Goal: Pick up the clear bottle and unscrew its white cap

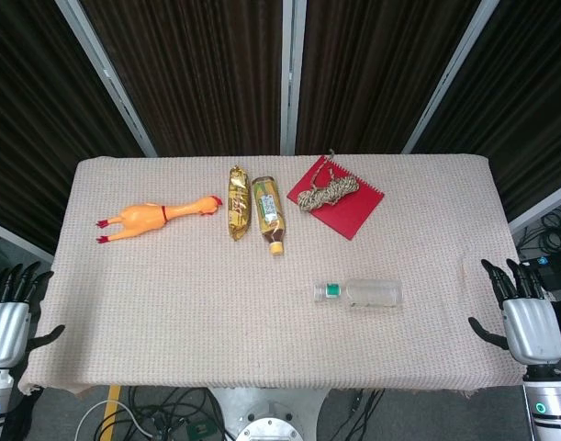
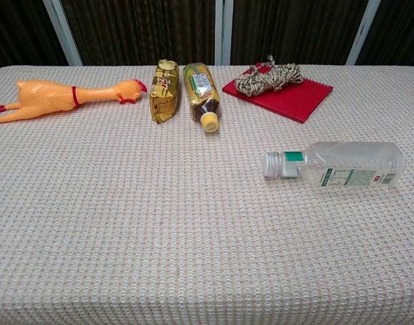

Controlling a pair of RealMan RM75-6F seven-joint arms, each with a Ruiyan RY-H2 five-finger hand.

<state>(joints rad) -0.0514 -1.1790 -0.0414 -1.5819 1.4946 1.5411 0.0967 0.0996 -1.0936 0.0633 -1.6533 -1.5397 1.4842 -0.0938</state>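
Note:
The clear bottle point(image 1: 364, 293) point(image 2: 345, 165) lies on its side on the table's right half, its white cap point(image 1: 319, 292) point(image 2: 271, 164) pointing left. My left hand point(image 1: 6, 308) hangs off the table's left edge, fingers spread, holding nothing. Beyond the right edge, my right hand point(image 1: 523, 308) is also spread and empty, well to the right of the bottle. Neither hand shows in the chest view.
A rubber chicken point(image 1: 156, 218) point(image 2: 71, 95) lies at the far left. A gold snack packet point(image 1: 238, 202) point(image 2: 164, 91) and a brown tea bottle point(image 1: 268, 214) point(image 2: 202, 95) lie at the back centre. A red notebook point(image 1: 349, 207) point(image 2: 288, 95) carries a rope bundle point(image 1: 327, 192) point(image 2: 269, 76).

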